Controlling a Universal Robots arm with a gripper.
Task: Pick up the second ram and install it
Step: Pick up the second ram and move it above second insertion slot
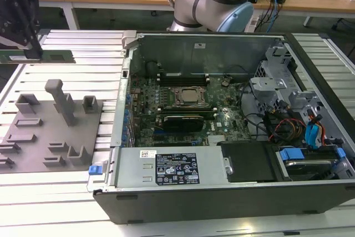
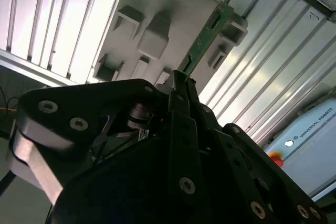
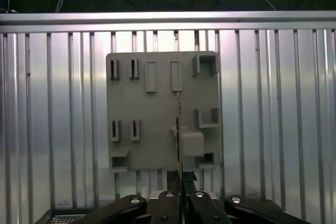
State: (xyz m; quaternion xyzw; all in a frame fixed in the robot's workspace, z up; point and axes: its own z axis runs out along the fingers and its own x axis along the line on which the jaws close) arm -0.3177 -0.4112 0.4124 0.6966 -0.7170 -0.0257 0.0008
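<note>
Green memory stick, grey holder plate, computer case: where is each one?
memory stick [image 1: 58, 56], exterior view, on its flat green board.
holder plate [image 3: 157, 119], first wrist view, on a bare flat patch.
computer case [image 1: 194, 45], exterior view, on its inner metal wall.

Grey holder plate [image 1: 83, 131], open computer case [image 1: 222, 195], slatted metal table [image 1: 55, 203]

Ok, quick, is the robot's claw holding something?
Gripper: shut on the second ram, held above the grey tray.
</note>
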